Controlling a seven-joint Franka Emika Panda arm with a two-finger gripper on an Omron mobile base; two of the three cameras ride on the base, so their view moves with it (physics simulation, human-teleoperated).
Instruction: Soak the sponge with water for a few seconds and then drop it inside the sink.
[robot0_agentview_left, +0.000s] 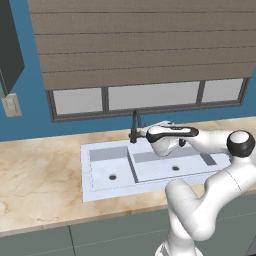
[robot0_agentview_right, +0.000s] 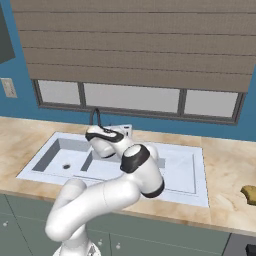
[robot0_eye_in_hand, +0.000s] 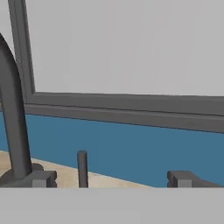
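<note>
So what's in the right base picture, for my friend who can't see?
A white robot arm reaches over a pale double sink toward the dark faucet under a window. A yellow sponge lies on the counter, far right.

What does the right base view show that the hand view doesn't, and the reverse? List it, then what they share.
Right base view adds: the double-basin sink, the sponge lying on the counter far right of it, and the arm. Hand view adds: the open gripper with its two fingertips wide apart, and a thin upright rod. Shared: the dark faucet, window frame, blue wall.
</note>
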